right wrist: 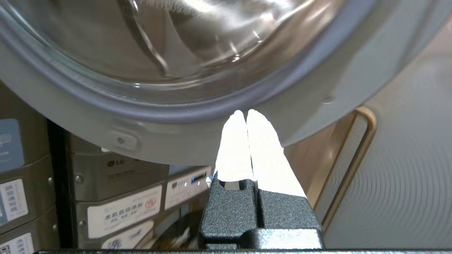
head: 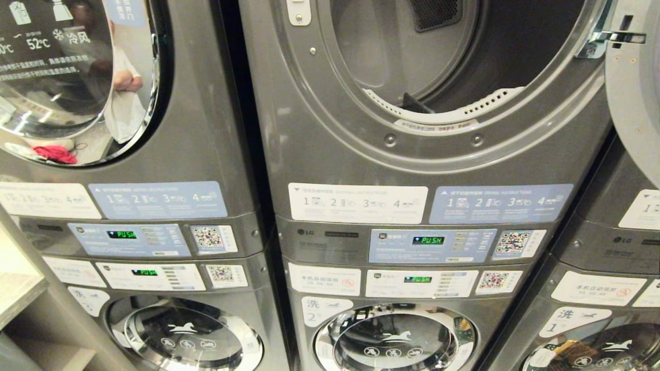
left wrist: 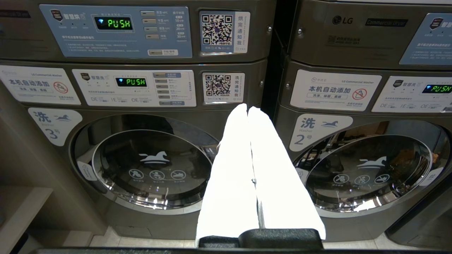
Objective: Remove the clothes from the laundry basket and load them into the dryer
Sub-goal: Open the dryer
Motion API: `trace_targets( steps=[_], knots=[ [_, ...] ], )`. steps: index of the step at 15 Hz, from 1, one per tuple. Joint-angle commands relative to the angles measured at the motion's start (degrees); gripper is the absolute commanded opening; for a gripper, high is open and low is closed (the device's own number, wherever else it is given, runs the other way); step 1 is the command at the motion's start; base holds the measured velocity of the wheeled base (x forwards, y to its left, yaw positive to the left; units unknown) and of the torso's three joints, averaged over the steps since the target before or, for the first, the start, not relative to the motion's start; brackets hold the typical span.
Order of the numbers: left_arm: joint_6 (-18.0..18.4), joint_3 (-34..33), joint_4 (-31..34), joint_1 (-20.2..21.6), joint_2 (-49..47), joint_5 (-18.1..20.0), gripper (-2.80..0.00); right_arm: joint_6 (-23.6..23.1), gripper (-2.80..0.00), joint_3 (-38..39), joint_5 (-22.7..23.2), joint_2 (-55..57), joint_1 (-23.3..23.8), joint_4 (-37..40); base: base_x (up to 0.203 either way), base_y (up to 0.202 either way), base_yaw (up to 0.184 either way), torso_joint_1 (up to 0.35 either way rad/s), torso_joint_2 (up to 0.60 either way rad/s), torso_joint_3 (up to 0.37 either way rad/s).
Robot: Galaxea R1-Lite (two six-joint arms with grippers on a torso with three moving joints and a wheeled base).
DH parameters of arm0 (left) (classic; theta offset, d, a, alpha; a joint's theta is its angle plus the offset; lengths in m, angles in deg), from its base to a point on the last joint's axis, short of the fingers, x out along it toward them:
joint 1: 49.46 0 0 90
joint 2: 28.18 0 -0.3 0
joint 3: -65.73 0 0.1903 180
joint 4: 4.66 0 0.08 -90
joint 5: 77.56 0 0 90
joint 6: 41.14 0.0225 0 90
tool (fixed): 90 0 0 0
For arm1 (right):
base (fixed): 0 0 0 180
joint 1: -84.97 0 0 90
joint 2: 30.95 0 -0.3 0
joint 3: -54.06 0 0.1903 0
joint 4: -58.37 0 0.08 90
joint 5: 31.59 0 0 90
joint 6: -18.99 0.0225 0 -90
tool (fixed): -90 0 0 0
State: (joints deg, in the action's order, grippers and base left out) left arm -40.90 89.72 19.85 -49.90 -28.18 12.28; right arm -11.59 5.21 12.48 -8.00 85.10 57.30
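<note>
The grey dryer stands in the middle of the head view with its round drum opening uncovered. Its door is swung out to the right. Neither arm shows in the head view. My right gripper is shut with nothing between its white fingers, and it points up at the underside of the open door with its glass bowl. My left gripper is shut and empty, level, facing the lower washers. The laundry basket and the clothes are out of view.
A second stacked machine stands on the left; its closed door glass reflects a person and something red. Washer doors numbered 3 and 2 sit below. A wooden shelf is at far left, and a wood-framed panel at the right.
</note>
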Motion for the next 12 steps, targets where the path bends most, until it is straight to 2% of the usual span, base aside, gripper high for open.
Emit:
trace_targets(
  steps=[1, 3, 5, 12],
  knots=[
    [0.0, 0.0, 0.0, 0.0, -0.1, 0.0, -2.8, 2.9, -2.8, -2.0, -3.9, 14.9, 0.1, -1.2, 0.0, 0.0, 0.0, 0.0, 0.0, 0.0],
    [-0.2, 0.0, 0.0, 0.0, -0.1, 0.0, -2.8, 9.1, -2.8, -3.3, -9.0, 23.5, 0.1, -2.7, 0.0, 0.0, 0.0, 0.0, 0.0, 0.0],
    [-0.3, 0.0, -0.2, 0.0, -0.1, 0.0, -2.8, 12.3, -2.8, -4.9, -11.3, 27.7, 0.2, -3.7, 0.0, 0.0, 0.0, 0.0, 0.0, 0.0],
    [-0.3, 0.0, -0.2, 0.0, -0.1, 0.0, -2.8, 20.6, -2.8, -12.7, -11.5, 43.3, 3.1, -4.4, 0.0, 0.0, 0.0, 0.0, 0.0, 0.0]
  ],
)
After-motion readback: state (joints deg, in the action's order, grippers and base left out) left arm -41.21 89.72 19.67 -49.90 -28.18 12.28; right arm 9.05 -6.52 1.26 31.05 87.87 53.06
